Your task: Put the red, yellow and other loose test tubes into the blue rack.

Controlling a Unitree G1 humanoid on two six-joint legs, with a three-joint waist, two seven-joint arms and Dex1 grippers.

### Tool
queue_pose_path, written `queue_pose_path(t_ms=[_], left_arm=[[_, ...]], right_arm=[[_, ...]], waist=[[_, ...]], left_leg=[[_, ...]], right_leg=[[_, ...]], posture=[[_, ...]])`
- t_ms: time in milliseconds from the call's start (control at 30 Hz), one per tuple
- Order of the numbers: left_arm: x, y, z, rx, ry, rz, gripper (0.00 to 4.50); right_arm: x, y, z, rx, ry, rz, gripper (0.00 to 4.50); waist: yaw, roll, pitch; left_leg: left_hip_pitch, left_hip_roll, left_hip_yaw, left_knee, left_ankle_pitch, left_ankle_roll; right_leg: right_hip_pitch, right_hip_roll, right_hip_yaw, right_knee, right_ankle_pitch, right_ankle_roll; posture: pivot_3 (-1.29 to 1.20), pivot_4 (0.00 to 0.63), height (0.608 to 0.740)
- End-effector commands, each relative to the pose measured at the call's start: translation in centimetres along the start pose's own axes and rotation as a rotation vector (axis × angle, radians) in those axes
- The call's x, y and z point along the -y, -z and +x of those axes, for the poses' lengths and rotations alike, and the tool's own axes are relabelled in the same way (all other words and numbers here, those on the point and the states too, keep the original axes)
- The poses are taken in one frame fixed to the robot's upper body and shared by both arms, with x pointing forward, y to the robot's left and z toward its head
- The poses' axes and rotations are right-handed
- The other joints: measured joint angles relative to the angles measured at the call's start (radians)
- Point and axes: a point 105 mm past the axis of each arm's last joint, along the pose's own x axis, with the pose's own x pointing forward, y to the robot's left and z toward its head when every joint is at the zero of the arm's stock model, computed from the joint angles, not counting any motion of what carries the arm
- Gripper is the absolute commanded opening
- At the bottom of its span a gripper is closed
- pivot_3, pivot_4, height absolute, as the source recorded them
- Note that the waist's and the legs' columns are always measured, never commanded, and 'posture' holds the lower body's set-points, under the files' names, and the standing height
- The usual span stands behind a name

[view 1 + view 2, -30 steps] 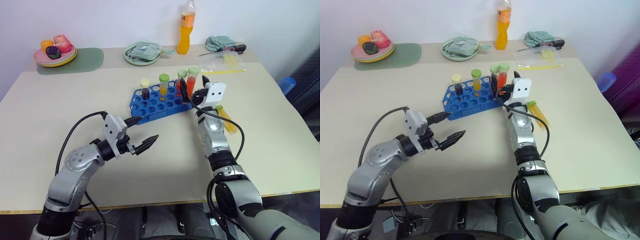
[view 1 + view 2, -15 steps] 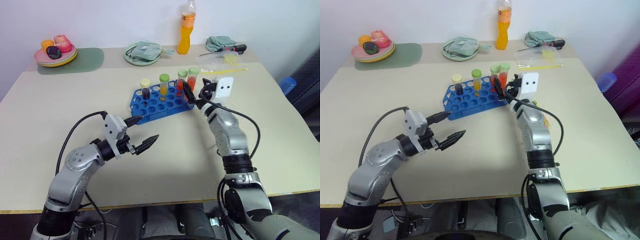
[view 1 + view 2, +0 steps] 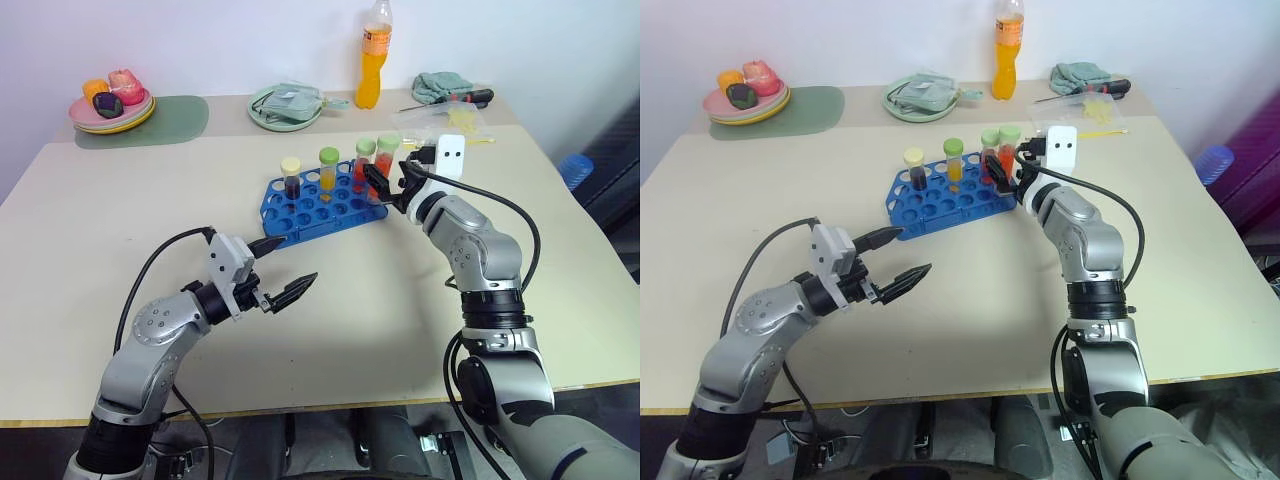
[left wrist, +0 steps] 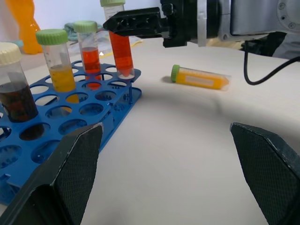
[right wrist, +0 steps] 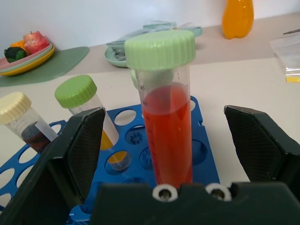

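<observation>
Left gripper (image 3: 283,268) hovers over the near bench (image 3: 120,210), fingers spread wide, holding nothing, right by the blue rack's near-left corner.

Right gripper (image 3: 388,182) sits at the rack's far-right corner, fingers spread on either side of the red tube (image 5: 165,112) and not touching it. That tube isn't down in its hole, so this one doesn't look properly placed yet.

Rack count: four tubes, three seated and the right-end red one not pushed in. Dark one with cream cap (image 3: 290,177), yellow with green cap (image 3: 327,170), two reddish with green caps at the right end (image 4: 90,51). Most holes are empty.

Left to do, as far as I can see: that red tube to push in, and one yellow tube (image 4: 200,77) with green cap, lying on its side on the bench just beyond the rack's right end, near the right arm. Looks sealed and full. I judge the job nearly finished.
</observation>
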Motion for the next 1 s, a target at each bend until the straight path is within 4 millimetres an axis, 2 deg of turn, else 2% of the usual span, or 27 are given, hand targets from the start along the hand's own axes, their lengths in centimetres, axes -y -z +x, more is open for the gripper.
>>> queue_pose_path(t_ms=[33, 67, 133, 200, 267, 567, 667, 700, 1000], left_arm=[[0.1, -0.5, -0.1, 0.027, 0.0, 0.022, 4.5], [0.1, -0.4, -0.1, 0.027, -0.001, 0.022, 4.5], [0.2, -0.3, -0.2, 0.026, -0.001, 0.021, 4.5], [0.2, -0.3, -0.3, 0.025, -0.002, 0.021, 4.5], [0.2, -0.2, -0.3, 0.025, -0.004, 0.021, 4.5], [0.2, -0.3, -0.1, 0.027, 0.001, 0.024, 4.5], [0.2, -0.5, 0.0, 0.028, 0.002, 0.026, 4.5], [0.2, -0.6, -0.1, 0.028, 0.001, 0.026, 4.5], [0.2, -0.6, -0.2, 0.024, -0.003, 0.03, 4.5]], right_arm=[[-0.4, -1.8, 0.2, 0.044, -0.017, -0.012, 4.48], [-0.4, -1.7, 0.3, 0.039, -0.021, -0.015, 4.48], [-0.5, -1.6, 0.4, 0.033, -0.023, -0.012, 3.98], [-0.6, -1.6, 0.5, 0.032, -0.025, -0.01, 3.2], [-0.5, -1.6, 0.4, 0.032, -0.021, -0.014, 2.22], [-0.6, -1.6, 0.4, 0.038, -0.017, -0.014, 2.22], [-0.3, -1.5, 0.4, 0.037, 0.003, -0.013, 1.42], [-0.2, -1.5, 0.4, 0.036, 0.012, -0.019, 1.01], [-1.3, -1.5, 0.1, 0.074, -0.039, -0.062, 1.01]], waist=[[0.0, 0.0, 0.0], [0.0, 0.0, 0.0], [-0.001, 0.0, 0.0], [0.0, 0.0, 0.0], [0.0, 0.0, 0.0], [0.0, 0.0, 0.0], [0.0, 0.0, 0.0], [-0.001, 0.0, 0.0], [-0.001, 0.0, 0.0]], left_leg=[[0.0, 0.0, 0.0, 0.0, 0.0, 0.0], [0.0, 0.0, 0.0, 0.0, 0.0, 0.0], [0.0, 0.0, 0.0, 0.0, 0.0, 0.0], [0.0, 0.0, 0.0, 0.0, 0.0, 0.0], [0.0, 0.0, 0.0, 0.0, 0.0, 0.0], [0.0, 0.0, 0.0, 0.0, 0.0, 0.0], [0.0, 0.0, 0.0, 0.0, 0.0, 0.0], [0.0, 0.0, 0.0, 0.0, 0.0, 0.0], [0.0, 0.0, 0.0, 0.0, 0.0, 0.0]], right_leg=[[0.0, 0.0, 0.0, 0.0, 0.0, 0.0], [0.0, 0.0, 0.0, 0.0, 0.0, 0.0], [0.0, 0.0, 0.0, 0.0, 0.0, 0.0], [0.0, 0.0, 0.0, 0.0, 0.0, 0.0], [0.0, 0.0, 0.0, 0.0, 0.0, 0.0], [0.0, 0.0, 0.0, 0.0, 0.0, 0.0], [0.0, 0.0, 0.0, 0.0, 0.0, 0.0], [0.0, 0.0, 0.0, 0.0, 0.0, 0.0], [0.0, 0.0, 0.0, 0.0, 0.0, 0.0]], posture=[[0.0, 0.15, 0.74], [0.0, 0.15, 0.74], [0.0, 0.15, 0.74], [0.0, 0.15, 0.74], [0.0, 0.15, 0.74], [0.0, 0.15, 0.74], [0.0, 0.15, 0.74], [0.0, 0.15, 0.74], [0.0, 0.15, 0.74]])
